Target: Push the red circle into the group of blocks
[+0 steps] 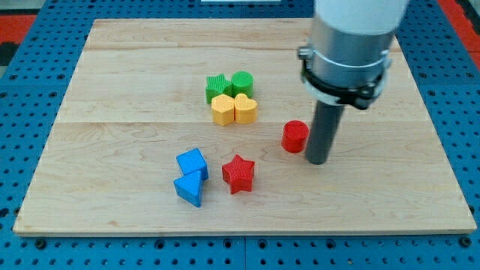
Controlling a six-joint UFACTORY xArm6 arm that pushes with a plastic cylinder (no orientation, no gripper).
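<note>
The wooden board (112, 90) is carrying every block. My tip (316, 160), a bare rod with no jaws to open or shut, is sitting just right of the red circle (295, 136), which is lying right and below the green-and-yellow cluster (232, 98).

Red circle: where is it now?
The red circle sits right of centre, just left of my tip, below-right of the yellow heart.

Pale wooden board (135, 112) on blue perforated base (30, 45); even light.
</note>
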